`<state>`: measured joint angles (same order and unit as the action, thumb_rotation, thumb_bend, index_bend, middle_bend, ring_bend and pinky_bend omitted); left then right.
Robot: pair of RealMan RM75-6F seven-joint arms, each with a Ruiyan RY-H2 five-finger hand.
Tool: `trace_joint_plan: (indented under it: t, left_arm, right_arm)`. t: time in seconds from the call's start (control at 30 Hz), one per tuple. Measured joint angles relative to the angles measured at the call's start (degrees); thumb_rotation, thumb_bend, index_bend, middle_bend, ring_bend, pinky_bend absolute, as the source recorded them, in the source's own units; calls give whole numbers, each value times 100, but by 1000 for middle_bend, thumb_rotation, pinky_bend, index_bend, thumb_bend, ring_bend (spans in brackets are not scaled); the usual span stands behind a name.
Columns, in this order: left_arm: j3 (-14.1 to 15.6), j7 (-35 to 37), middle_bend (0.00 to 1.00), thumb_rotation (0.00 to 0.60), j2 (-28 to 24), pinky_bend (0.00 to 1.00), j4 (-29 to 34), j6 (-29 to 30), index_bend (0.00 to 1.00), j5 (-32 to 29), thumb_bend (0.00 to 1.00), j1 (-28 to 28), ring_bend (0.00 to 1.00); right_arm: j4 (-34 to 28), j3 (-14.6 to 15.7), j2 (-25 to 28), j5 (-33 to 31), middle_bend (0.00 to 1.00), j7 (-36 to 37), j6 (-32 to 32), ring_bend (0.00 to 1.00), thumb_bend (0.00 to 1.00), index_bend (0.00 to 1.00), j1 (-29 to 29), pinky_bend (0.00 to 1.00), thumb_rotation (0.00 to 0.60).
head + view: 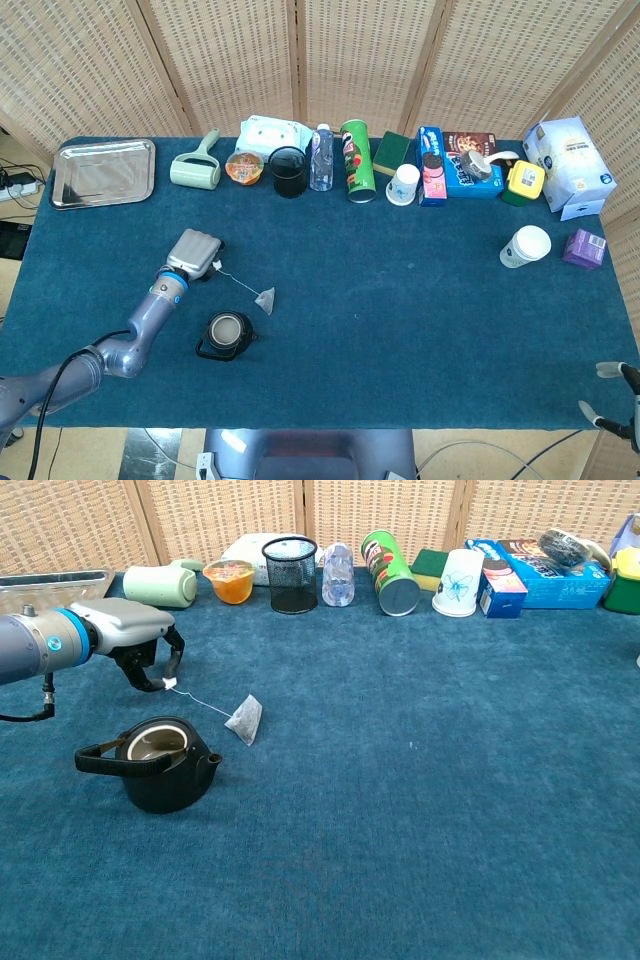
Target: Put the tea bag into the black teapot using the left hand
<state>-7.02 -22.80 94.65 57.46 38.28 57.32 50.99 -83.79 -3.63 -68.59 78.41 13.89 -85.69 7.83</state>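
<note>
Black teapot (160, 771) is sitting open on the desk (420, 810); just behind it, the left robot hand (135, 640) is pinching the tea bag (245, 720) tag.

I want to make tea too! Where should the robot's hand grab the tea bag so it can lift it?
Probably by the little paper tag at the end of the string. The tea bag lies flat on the blue cloth, hard to pinch, but its string runs out to the left hand, whose fingertips are right at the tag. Pinching there from above should let the bag dangle and drop into the open black teapot.
</note>
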Motion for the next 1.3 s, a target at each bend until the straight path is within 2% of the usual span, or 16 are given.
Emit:
trace_joint_plan:
  t: [0.17, 0.37, 1.3]
  left_arm:
    - [20, -29, 1000, 600, -24, 956, 16, 14, 502, -18, 398, -17, 1000]
    - [20, -62, 1000, 600, -21, 956, 30, 37, 453, -42, 398, -17, 1000]
    - [-14, -133, 1000, 600, 176, 956, -121, 21, 453, -93, 403, 70, 1000]
  right_arm:
    - [5, 5, -7, 10, 391, 5, 4, 316, 218, 354, 4, 298, 600]
    - [22, 9, -7, 14, 391, 26, -2, 316, 218, 354, 18, 298, 600]
    - [78, 0, -22, -21, 391, 83, 10, 316, 218, 354, 61, 297, 600]
